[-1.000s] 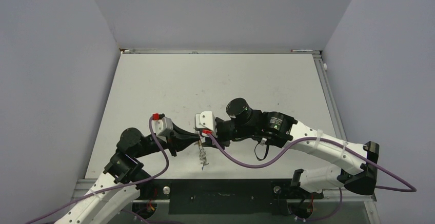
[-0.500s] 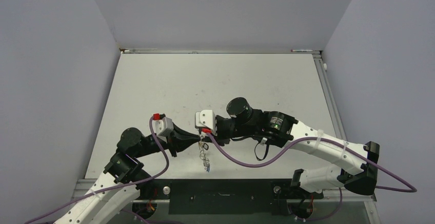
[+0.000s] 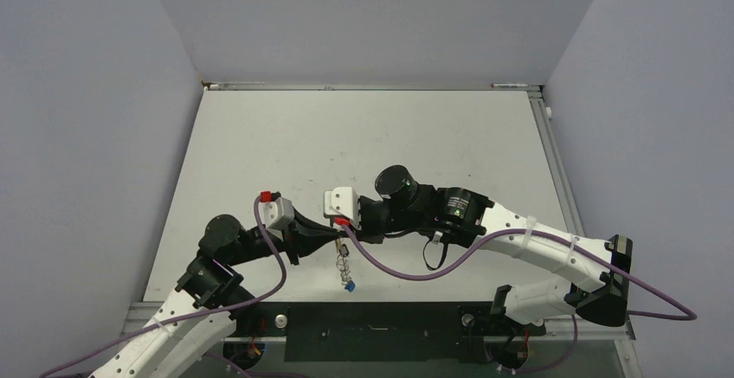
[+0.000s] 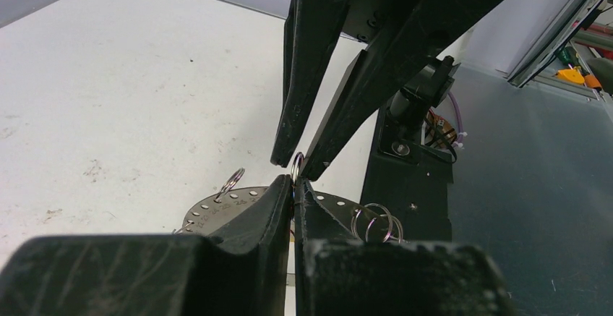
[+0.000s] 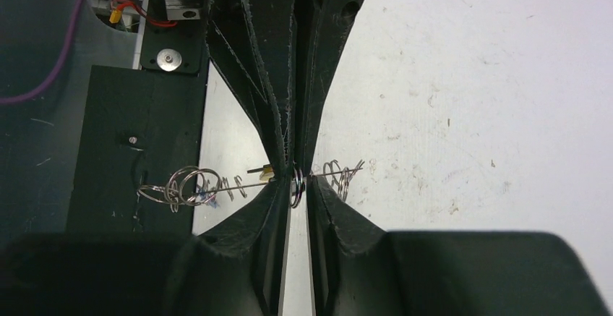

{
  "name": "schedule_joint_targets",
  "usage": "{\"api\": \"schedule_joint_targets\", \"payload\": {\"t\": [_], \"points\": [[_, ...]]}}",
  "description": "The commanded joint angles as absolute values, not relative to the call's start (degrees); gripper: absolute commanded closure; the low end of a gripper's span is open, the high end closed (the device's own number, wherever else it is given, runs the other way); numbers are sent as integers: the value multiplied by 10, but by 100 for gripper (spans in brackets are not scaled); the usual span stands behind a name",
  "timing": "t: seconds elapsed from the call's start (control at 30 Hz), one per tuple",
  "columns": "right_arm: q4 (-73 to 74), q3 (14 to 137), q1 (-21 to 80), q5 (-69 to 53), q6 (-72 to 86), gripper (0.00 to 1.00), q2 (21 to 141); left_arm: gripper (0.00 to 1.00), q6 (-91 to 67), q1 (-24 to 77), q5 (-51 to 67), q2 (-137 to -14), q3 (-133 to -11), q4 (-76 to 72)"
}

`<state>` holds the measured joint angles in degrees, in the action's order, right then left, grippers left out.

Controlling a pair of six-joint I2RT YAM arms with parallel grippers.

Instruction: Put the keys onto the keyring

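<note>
The left gripper is clamped on the keyring, which hangs below it, a blue key lowest. The right gripper holds its jaws narrow around a small ring, pinching or not I cannot tell; an off-centre squeeze could twist it free.

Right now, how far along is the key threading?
Looks done: several strung rings sit on the keyring, and a blue-headed key hangs below it. In hand: the left pincer is shut on one split ring; the right pincer flanks it, grip unclear. To do: seating that ring; how many keys remain I cannot tell.
</note>
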<state>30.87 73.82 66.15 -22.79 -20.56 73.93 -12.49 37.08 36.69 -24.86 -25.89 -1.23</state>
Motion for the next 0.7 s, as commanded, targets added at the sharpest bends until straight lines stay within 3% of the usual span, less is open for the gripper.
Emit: {"api": "schedule_joint_targets", "payload": {"t": [0.0,0.37,0.5,0.67], "points": [[288,756,666,-227,-212,85,745,100,-129,376,378,-250,-282,-38],[293,752,666,-234,-214,87,748,100,-129,379,379,-250,-282,-38],[294,749,667,-234,-216,94,750,100,-130,379,384,-248,-280,-41],[276,735,666,-207,-215,95,743,100,-128,379,385,-241,-278,-46]]}}
